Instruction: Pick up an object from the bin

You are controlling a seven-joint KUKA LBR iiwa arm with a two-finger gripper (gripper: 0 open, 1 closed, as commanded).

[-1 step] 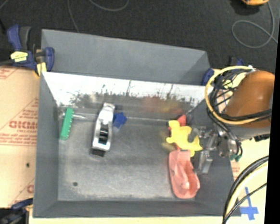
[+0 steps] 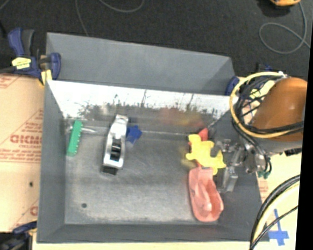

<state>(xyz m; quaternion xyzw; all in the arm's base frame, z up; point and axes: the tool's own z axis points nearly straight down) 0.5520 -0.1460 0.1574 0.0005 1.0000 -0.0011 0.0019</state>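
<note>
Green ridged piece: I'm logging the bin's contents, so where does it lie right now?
In the camera view the green ridged piece lies on the floor of the bin near its left wall, towards the far side, just left of the white-and-black dispenser.

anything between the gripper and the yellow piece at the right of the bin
Nothing visible. The gripper sits just right of the yellow piece; the pink shoe-shaped thing lies below both, not between them.

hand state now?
Hand: can't tell open or closed. It's at the right side of the bin, next to the yellow toy and pink toy.
</note>
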